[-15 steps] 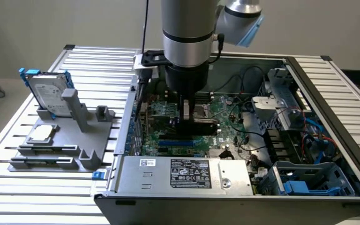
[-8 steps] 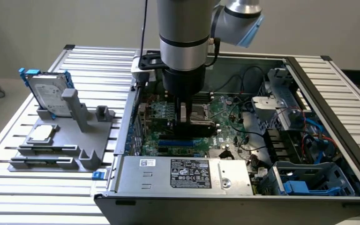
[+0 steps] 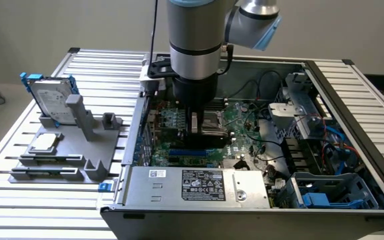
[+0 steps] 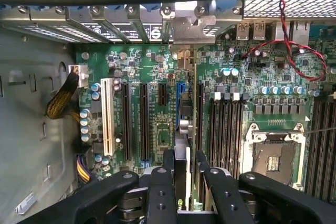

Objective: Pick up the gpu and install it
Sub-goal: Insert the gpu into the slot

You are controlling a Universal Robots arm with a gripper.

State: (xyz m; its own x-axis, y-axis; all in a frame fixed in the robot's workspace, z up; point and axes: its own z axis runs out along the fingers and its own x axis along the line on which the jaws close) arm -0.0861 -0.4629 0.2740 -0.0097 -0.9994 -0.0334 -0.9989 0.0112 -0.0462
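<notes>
Gpu (image 3: 212, 132), clenched by the tool (image 4: 185, 163), over motherboard (image 4: 157, 135); case (image 3: 342, 92) on slatted table (image 3: 38, 205).

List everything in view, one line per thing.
table: one, silver slats, under everything
case: one, dark, open on the table
motherboard: one, green, inside the case
power supply: one, silver, inside the case's near wall
drive cage: one, blue, case corner at the exterior view's right
fixture: one, grey, on the table at the exterior view's left
hard drive: one, silver in blue frame, upright on the fixture
chip: one, silver, flat on the fixture
gpu: one, dark, edge-on over the motherboard slots
arm: one, grey, reaching into the case
gripper: one, black, shut on the gpu
</notes>
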